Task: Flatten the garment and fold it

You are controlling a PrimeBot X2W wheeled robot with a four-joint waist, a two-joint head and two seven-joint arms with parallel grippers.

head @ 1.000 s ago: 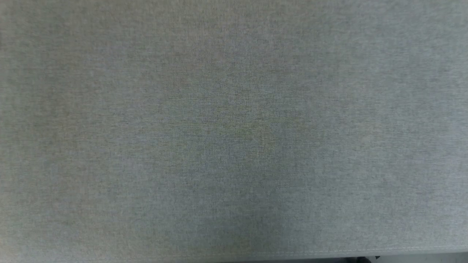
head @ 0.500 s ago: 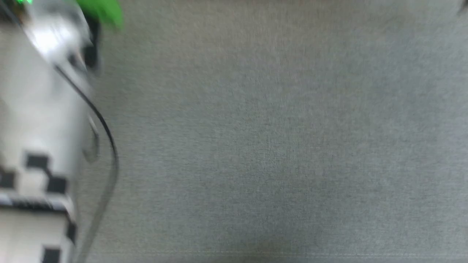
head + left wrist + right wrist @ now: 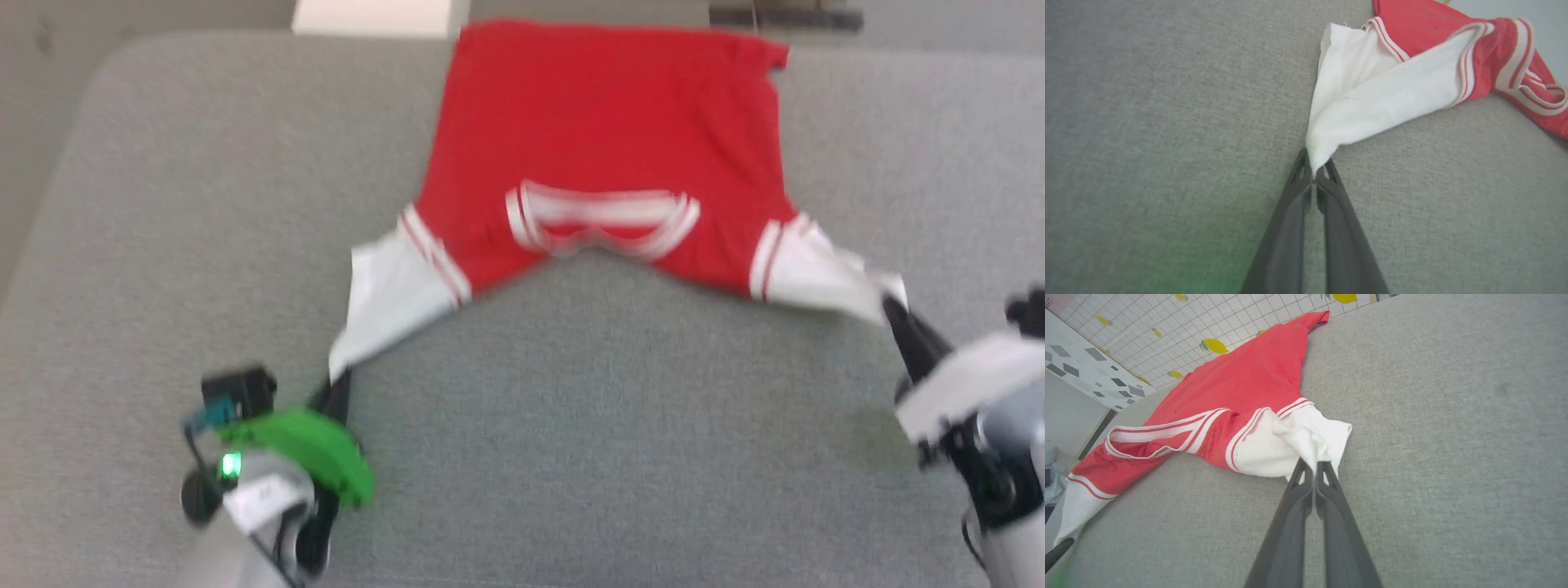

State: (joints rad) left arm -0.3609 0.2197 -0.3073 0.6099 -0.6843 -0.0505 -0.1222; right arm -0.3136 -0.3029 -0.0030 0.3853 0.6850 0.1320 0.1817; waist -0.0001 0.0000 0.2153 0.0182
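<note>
The garment (image 3: 604,147), a red jersey with white sleeves and striped trim, lies spread on a grey cushioned surface (image 3: 571,425), collar toward me, plain side up. My left gripper (image 3: 336,377) is shut on the tip of its left white sleeve (image 3: 1372,102), pinched between the dark fingertips (image 3: 1300,175). On the other side, my right gripper (image 3: 890,309) is shut on the right white sleeve (image 3: 1290,445). Both sleeves are stretched outward toward me. In the right wrist view the red body (image 3: 1241,388) runs away to the far edge.
The grey surface has a rounded far-left corner (image 3: 106,65). Beyond its far edge stands a tiled wall with yellow lemon prints (image 3: 1216,345) and a patterned panel (image 3: 1090,371). A pale box (image 3: 375,16) sits past the far edge.
The head camera has swung upward: earlier it showed bare grey fabric and then a blurred pale forearm; now the garment and both grippers are in view.
</note>
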